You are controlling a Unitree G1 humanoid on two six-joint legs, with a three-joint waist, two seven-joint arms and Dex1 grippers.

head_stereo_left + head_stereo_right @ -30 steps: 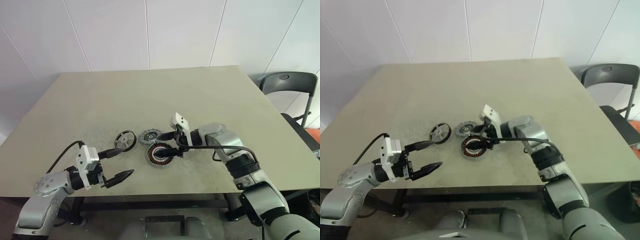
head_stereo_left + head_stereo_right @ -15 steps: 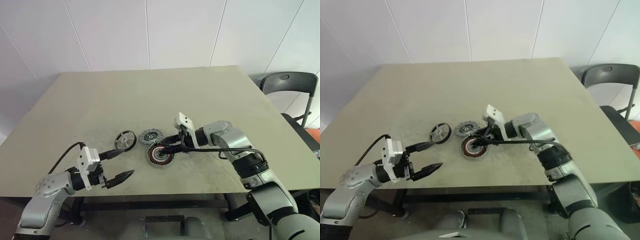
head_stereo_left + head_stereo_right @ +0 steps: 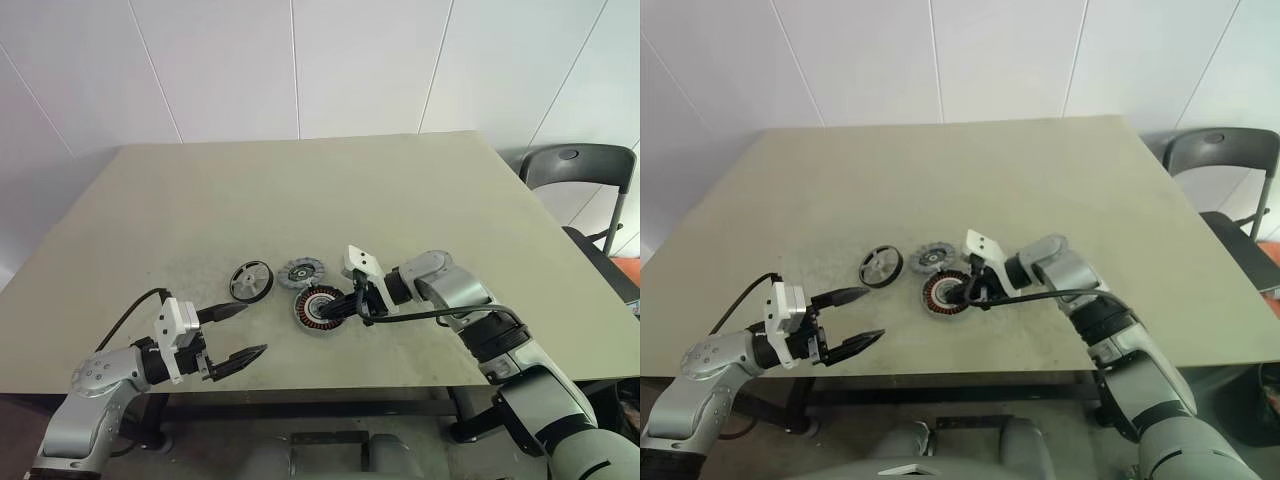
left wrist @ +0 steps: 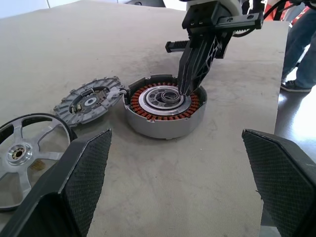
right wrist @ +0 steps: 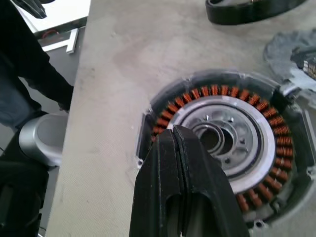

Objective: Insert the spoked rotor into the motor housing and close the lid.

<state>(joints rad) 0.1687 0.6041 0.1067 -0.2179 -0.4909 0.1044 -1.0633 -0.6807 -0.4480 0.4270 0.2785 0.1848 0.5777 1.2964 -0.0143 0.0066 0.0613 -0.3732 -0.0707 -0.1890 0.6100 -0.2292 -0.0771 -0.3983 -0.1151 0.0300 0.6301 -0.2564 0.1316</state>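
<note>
The motor housing [image 3: 320, 308], round with copper windings and a silver centre, lies on the table near its front middle. Beside it, toward the wall, rests the grey ribbed lid [image 3: 301, 270]. Left of that lies the spoked rotor [image 3: 250, 281], flat on the table. My right gripper [image 3: 336, 312] is shut, and nothing shows between its fingers [image 5: 180, 148]. Its tip hangs just over the housing's silver centre [image 5: 222, 140]. My left gripper [image 3: 254, 329] stands open near the front edge, short of the rotor, with nothing between its fingers.
The beige table [image 3: 300, 190] stretches wide behind the parts. A dark chair [image 3: 578, 170] stands off its right side. A person's legs [image 4: 303, 44] show beyond the table's edge in the left wrist view.
My right gripper has gone from open to shut and sunk a little onto the housing's centre, tilting further down. The left arm and the three parts have stayed put.
</note>
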